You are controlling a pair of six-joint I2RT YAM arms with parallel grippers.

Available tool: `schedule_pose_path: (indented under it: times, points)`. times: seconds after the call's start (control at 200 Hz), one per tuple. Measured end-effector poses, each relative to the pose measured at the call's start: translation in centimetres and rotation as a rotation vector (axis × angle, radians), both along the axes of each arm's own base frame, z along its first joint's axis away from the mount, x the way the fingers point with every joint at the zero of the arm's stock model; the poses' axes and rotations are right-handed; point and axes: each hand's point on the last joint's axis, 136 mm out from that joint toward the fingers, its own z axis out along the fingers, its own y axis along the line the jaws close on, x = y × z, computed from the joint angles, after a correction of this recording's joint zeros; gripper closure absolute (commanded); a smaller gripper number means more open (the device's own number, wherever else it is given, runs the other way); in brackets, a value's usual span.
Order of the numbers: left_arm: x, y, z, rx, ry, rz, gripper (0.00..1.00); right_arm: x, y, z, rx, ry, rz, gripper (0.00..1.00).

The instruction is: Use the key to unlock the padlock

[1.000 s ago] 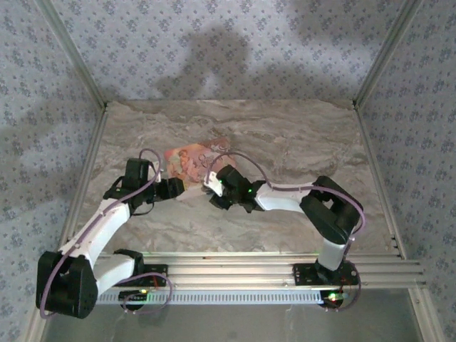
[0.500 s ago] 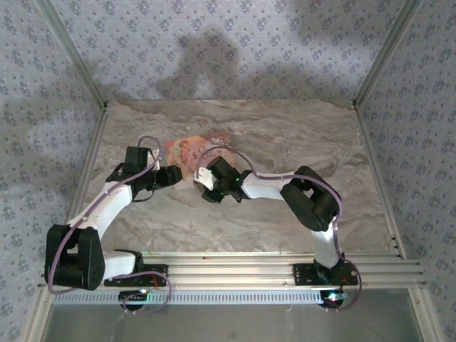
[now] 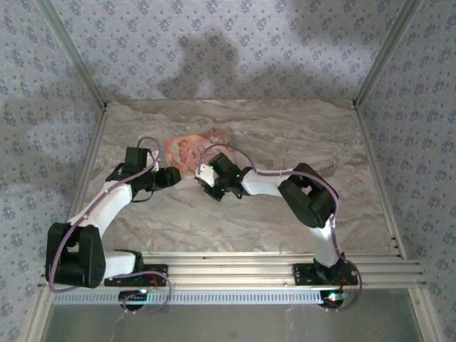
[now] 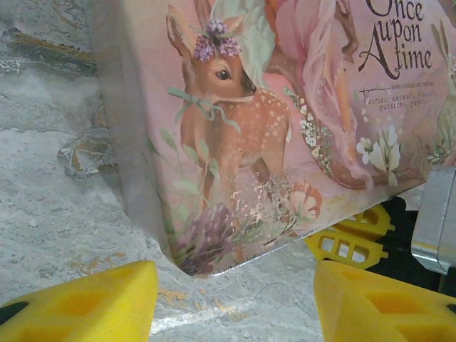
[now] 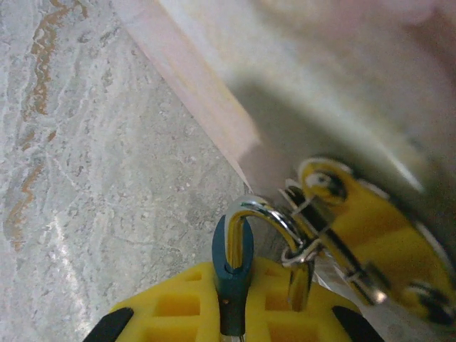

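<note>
The tiny blue padlock [image 5: 233, 279] stands edge-on with its silver shackle [image 5: 265, 211] arching up, and my right gripper [image 5: 235, 303] is shut on its body against the yellow pad. The shackle hooks through a shiny metal clasp on the pink box [image 5: 214, 100]. From above, the right gripper [image 3: 204, 174] sits at the near edge of the pink box [image 3: 187, 153]. My left gripper [image 4: 235, 306] is open just short of the box's near corner [image 4: 192, 265], with bare table between its yellow fingers [image 4: 78, 303]. The left gripper [image 3: 177, 177] faces the right one.
The pink box [image 4: 285, 107] has a fawn picture and lies flat on the marble table [image 3: 285, 206]. The right gripper's yellow fingers [image 4: 349, 239] are beside its near edge. Patterned walls [image 3: 399, 107] close in the table's sides and back.
My right gripper has moved left and farther back, up to the box's edge, with the padlock in it. The left arm's elbow has swung, its gripper staying near the box corner.
</note>
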Motion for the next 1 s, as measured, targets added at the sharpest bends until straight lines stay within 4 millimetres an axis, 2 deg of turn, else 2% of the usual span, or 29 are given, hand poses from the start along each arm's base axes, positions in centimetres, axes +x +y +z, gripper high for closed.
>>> schedule_pose_path:
  times: [0.215, 0.44, 0.525, 0.719, 1.004]
  points:
    - [-1.0, 0.1, 1.4, -0.006, -0.055, -0.011, 0.4, -0.5, -0.2, 0.0, 0.058, 0.088, 0.003, 1.0]
    - [-3.7, -0.5, 2.9, -0.068, -0.138, -0.05, 0.41, -1.5, -0.5, 1.2, 0.165, 0.231, 0.003, 1.0]
    - [-4.8, -1.3, 2.5, -0.096, -0.149, -0.079, 0.41, -2.1, -0.9, 1.2, 0.184, 0.28, 0.0, 1.0]
    - [-6.9, -4.6, 0.3, -0.155, -0.111, -0.195, 0.42, -3.1, -1.0, 1.4, 0.225, 0.367, 0.008, 1.0]
    - [-5.5, -5.8, -0.6, -0.24, -0.113, -0.119, 0.55, -3.7, -1.1, 1.7, 0.245, 0.426, 0.017, 1.0]
